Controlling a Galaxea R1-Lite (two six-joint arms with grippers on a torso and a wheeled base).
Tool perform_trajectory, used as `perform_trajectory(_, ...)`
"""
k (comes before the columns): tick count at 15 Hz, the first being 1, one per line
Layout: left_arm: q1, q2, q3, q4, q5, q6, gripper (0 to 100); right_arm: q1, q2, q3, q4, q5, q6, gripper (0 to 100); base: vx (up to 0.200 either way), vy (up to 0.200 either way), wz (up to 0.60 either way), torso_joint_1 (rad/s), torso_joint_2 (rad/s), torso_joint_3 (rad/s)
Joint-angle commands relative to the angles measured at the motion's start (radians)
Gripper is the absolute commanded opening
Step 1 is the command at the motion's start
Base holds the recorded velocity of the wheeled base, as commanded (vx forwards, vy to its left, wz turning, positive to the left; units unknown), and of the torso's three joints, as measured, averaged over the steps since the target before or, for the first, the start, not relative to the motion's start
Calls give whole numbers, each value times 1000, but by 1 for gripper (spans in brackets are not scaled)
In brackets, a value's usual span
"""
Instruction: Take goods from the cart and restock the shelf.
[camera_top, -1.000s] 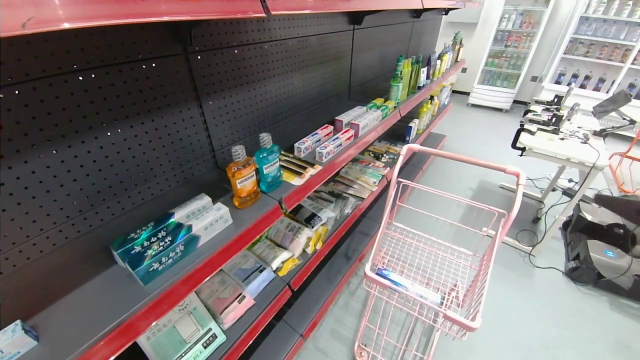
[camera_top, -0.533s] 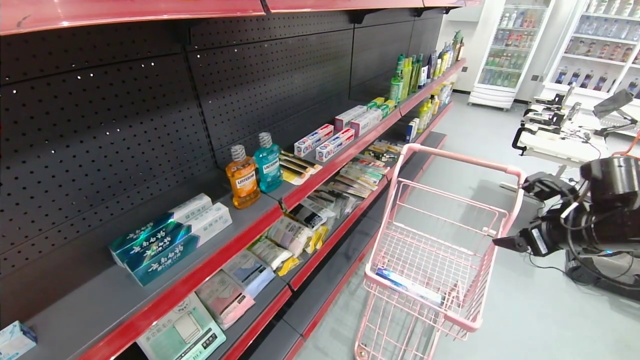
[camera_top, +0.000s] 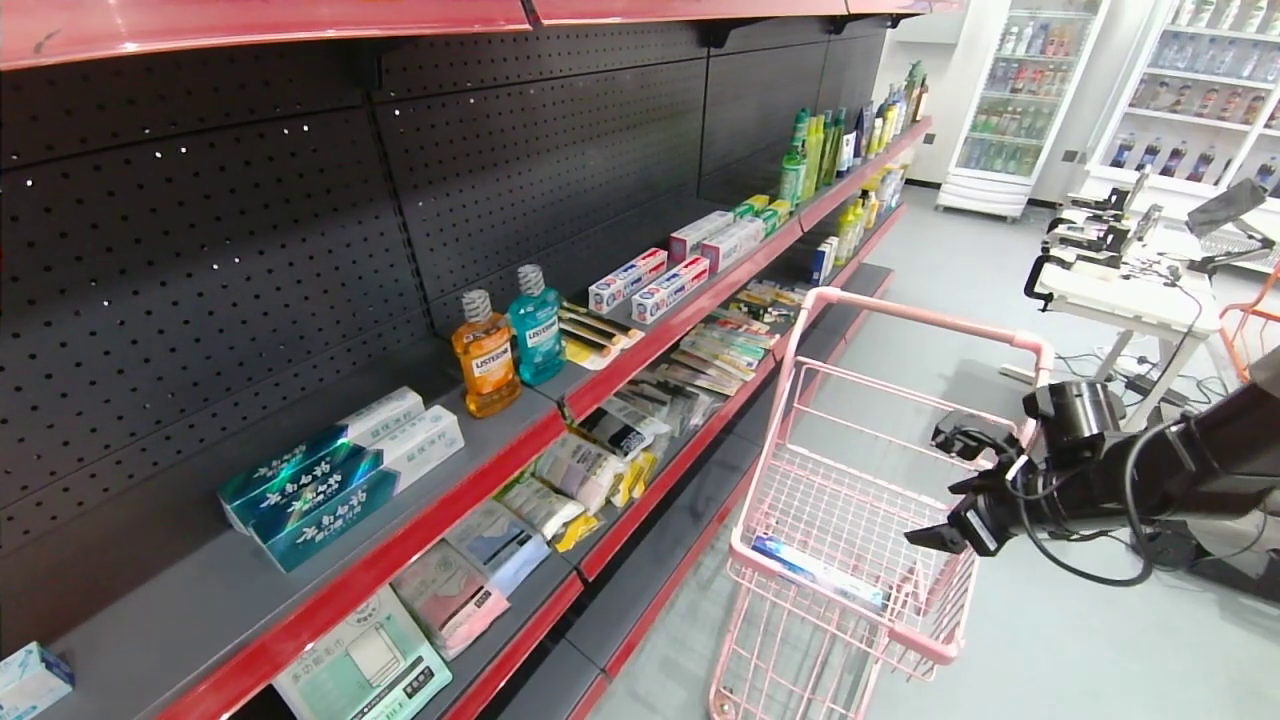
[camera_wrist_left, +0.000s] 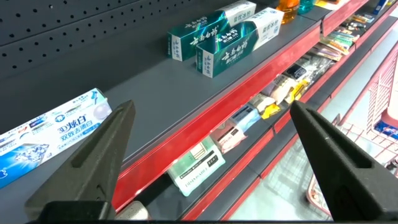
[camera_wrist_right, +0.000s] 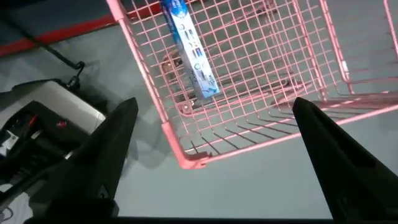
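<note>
Down at the near edge of the pink cart's (camera_top: 920, 316) basket, one blue and white toothpaste box (camera_top: 815, 572) is lying flat on the wire floor, right along the near wall. That's the only item I can make out in there. The right gripper (camera_top: 940, 490) hangs just above the cart's right rim, over the basket, with its fingers spread wide and holding nothing. Its own camera looks down between them at the same box (camera_wrist_right: 189, 50) and the basket's rim (camera_wrist_right: 144, 74), so it's above the box but not touching it. The left gripper (camera_wrist_left: 211, 109) is over by the shelf (camera_top: 430, 528), fingers wide apart too, nothing between them. Under it you can see the grey shelf board with its red front edge, and another blue and white box (camera_wrist_left: 50, 134) lying flat at the shelf's left end. Further along the same board sit the green toothpaste boxes (camera_top: 340, 480), side by side near the front edge, then an orange mouthwash bottle (camera_top: 485, 355) and a teal one (camera_top: 537, 325) standing upright and touching each other. The lower shelf (camera_top: 500, 650) beneath is lined with flat packets, and the cart stands on the floor just beside the shelving.
</note>
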Motion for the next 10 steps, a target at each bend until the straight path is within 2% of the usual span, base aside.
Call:
perform_trajectory(1, 1, 0, 0, 0, 0, 0, 100, 32, 88, -52, 0, 0, -1, 100, 0, 0, 0, 0, 0, 0)
perform_trajectory(7, 1, 0, 0, 0, 0, 0, 100, 8, 221, -102, -8, 3, -8, 100, 0, 0, 0, 0, 0, 0)
perform_trajectory(10, 1, 1, 0, 0, 0, 0, 100, 8, 290, -128, -70, 1, -36, 100, 0, 0, 0, 0, 0, 0)
